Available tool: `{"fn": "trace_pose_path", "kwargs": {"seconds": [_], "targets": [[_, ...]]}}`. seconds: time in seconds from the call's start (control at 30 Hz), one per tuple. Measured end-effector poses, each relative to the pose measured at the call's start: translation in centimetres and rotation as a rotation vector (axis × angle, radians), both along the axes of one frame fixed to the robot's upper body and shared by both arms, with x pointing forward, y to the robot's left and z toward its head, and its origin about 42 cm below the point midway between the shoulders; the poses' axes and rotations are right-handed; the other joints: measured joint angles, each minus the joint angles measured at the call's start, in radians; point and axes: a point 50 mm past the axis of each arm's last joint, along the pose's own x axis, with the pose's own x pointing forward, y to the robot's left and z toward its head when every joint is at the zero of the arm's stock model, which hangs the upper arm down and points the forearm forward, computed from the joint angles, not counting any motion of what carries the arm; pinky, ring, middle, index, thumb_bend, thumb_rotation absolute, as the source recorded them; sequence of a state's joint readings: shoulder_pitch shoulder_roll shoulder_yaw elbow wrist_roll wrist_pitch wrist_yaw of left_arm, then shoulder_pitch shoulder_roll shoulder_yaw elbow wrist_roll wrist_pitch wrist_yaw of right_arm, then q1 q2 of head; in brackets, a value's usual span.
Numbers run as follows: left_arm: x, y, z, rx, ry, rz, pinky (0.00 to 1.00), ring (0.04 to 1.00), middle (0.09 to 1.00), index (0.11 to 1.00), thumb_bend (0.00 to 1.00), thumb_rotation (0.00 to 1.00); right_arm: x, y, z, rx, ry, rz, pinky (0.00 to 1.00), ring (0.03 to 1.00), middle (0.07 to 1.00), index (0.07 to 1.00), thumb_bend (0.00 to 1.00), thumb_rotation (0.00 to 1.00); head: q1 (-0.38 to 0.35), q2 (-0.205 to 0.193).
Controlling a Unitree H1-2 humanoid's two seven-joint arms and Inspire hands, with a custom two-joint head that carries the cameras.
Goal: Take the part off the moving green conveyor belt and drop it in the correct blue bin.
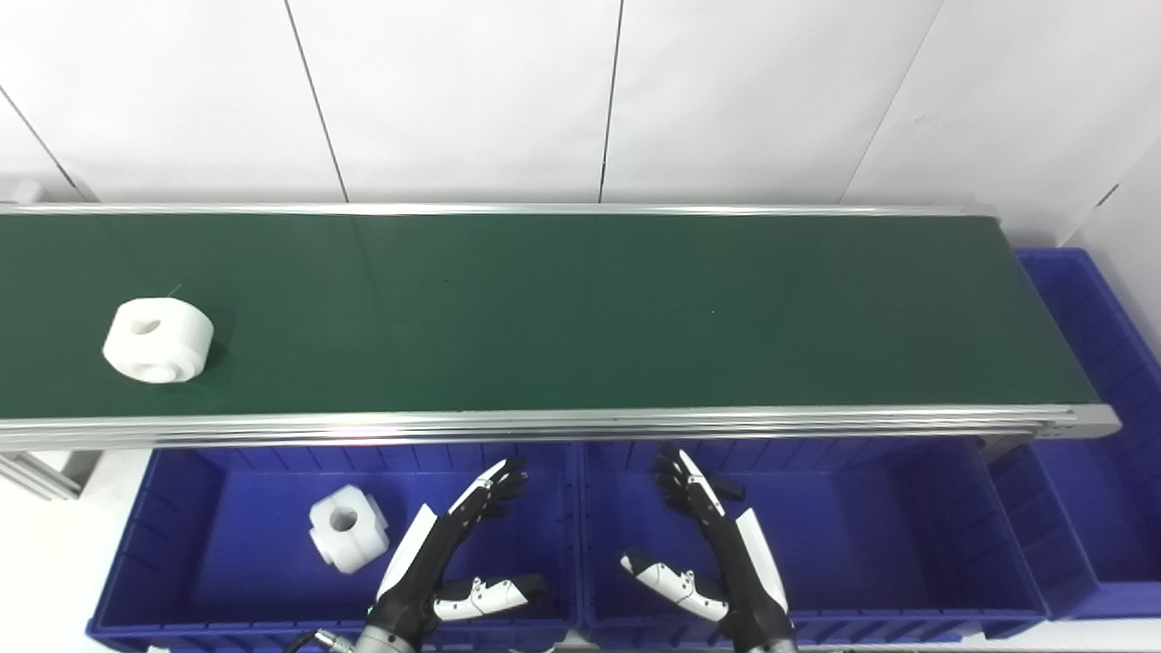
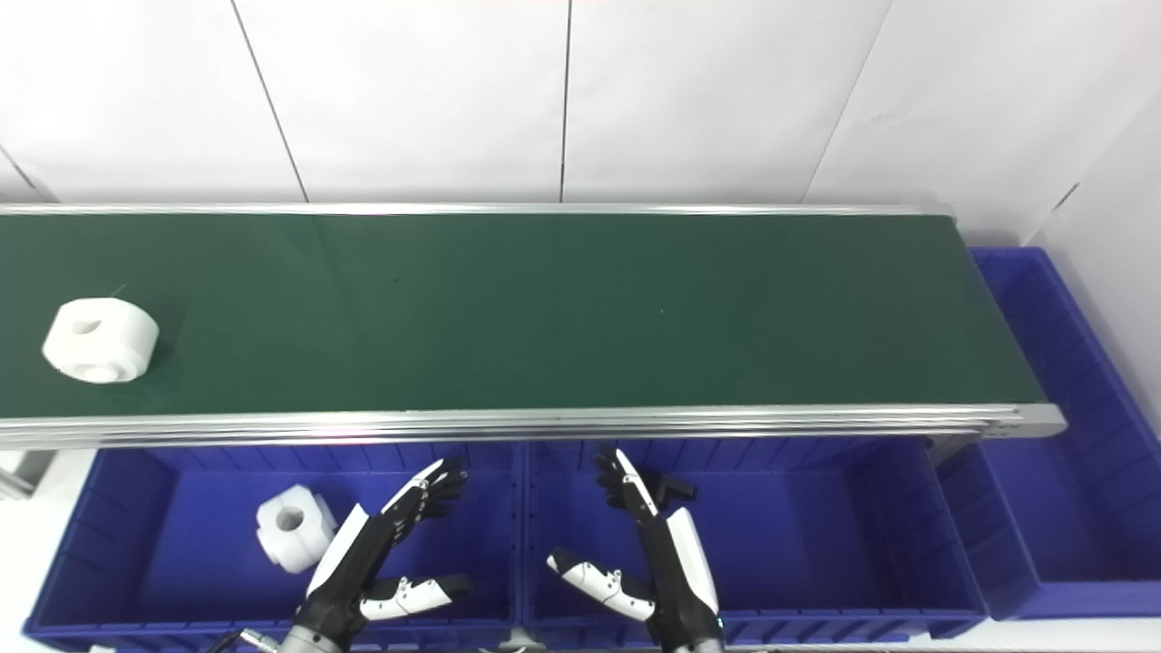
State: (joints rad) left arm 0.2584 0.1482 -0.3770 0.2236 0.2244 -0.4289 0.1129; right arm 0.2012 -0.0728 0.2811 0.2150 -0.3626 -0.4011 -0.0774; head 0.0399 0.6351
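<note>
A white round part (image 1: 158,340) with a hole in its top lies on the green conveyor belt (image 1: 580,308) at the far left. Another white notched part (image 1: 347,528) rests in the left blue bin (image 1: 181,535). My left hand (image 1: 449,558) hovers open over the right side of that bin, fingers spread and holding nothing. Over the left end of the middle blue bin (image 1: 871,535), my right hand (image 1: 712,553) is open too, thumb pointing toward the left hand. Both hands are below the belt's near rail, well to the right of the part on the belt.
A third blue bin (image 1: 1102,426) stands past the belt's right end. The belt's aluminium near rail (image 1: 580,424) runs between the hands and the belt. A white panelled wall rises behind the belt.
</note>
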Motion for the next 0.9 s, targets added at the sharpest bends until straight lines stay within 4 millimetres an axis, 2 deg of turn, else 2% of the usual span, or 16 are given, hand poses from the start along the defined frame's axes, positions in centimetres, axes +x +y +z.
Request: {"fn": "trace_pose_path", "kwargs": {"seconds": [0.17,0.2,0.23,0.27,0.3,0.37,0.4,0.43,0.5,0.57,0.9], "targets": [[0.0,-0.1,0.0,0.002,-0.001,-0.001,0.79,0.842,0.872,0.904,0.77,0.64,0.0,-0.1,-0.4,-0.007,0.012,0.0,0.82,0.866,0.902,0.944,0.81,0.67,0.037,-0.017],[0.0,-0.1,0.0,0.002,-0.002,0.001,0.77,0.832,0.866,0.9,0.77,0.64,0.0,-0.1,-0.5,-0.008,0.017,-0.001,0.82,0.868,0.904,0.945,0.8,0.66,0.09,-0.043],[0.0,-0.3,-0.1,0.002,-0.003,0.005,0.77,0.827,0.862,0.897,0.77,0.63,0.0,-0.2,-0.6,-0.007,0.019,-0.002,0.83,0.871,0.908,0.947,0.8,0.66,0.09,-0.043],[0.0,-0.4,-0.2,-0.001,-0.001,0.007,0.77,0.83,0.862,0.896,0.78,0.62,0.0,-0.3,-0.7,-0.006,0.021,-0.001,0.83,0.875,0.913,0.95,0.79,0.66,0.136,-0.069],[0.1,-0.6,-0.4,-0.003,0.006,0.002,0.76,0.827,0.858,0.892,0.79,0.61,0.0,-0.5,-0.8,-0.001,0.025,0.002,0.83,0.881,0.919,0.957,0.78,0.66,0.217,-0.104],[0.1,-1.0,-0.7,-0.003,0.016,-0.012,0.74,0.811,0.848,0.876,0.81,0.6,0.1,-1.0,-1.3,-0.002,0.043,0.008,0.84,0.894,0.932,0.97,0.77,0.67,0.277,-0.139],[0.2,-1.3,-0.9,-0.002,0.019,-0.016,0.74,0.811,0.848,0.875,0.81,0.6,0.1,-1.3,-1.5,-0.002,0.05,0.012,0.84,0.894,0.933,0.971,0.77,0.67,0.278,-0.14],[0.2,-1.4,-1.1,0.0,0.022,-0.014,0.74,0.807,0.846,0.869,0.81,0.59,0.2,-1.4,-1.6,0.0,0.054,0.014,0.84,0.898,0.938,0.975,0.76,0.67,0.316,-0.162],[0.3,-1.7,-1.4,0.001,0.026,-0.004,0.73,0.798,0.841,0.861,0.8,0.56,0.3,-1.9,-1.8,-0.001,0.064,0.015,0.88,0.915,0.946,0.982,0.75,0.66,0.321,-0.167],[0.5,-2.1,-1.6,0.004,0.025,-0.004,0.72,0.787,0.828,0.848,0.8,0.51,0.3,-2.2,-1.9,0.007,0.07,0.011,0.9,0.929,0.956,0.991,0.73,0.66,0.347,-0.192],[1.0,-2.4,-1.9,0.027,-0.005,0.03,0.72,0.794,0.829,0.837,0.83,0.47,0.5,-1.8,-2.5,0.018,0.087,0.004,0.94,0.941,0.957,0.991,0.71,0.66,0.336,-0.221]]}}
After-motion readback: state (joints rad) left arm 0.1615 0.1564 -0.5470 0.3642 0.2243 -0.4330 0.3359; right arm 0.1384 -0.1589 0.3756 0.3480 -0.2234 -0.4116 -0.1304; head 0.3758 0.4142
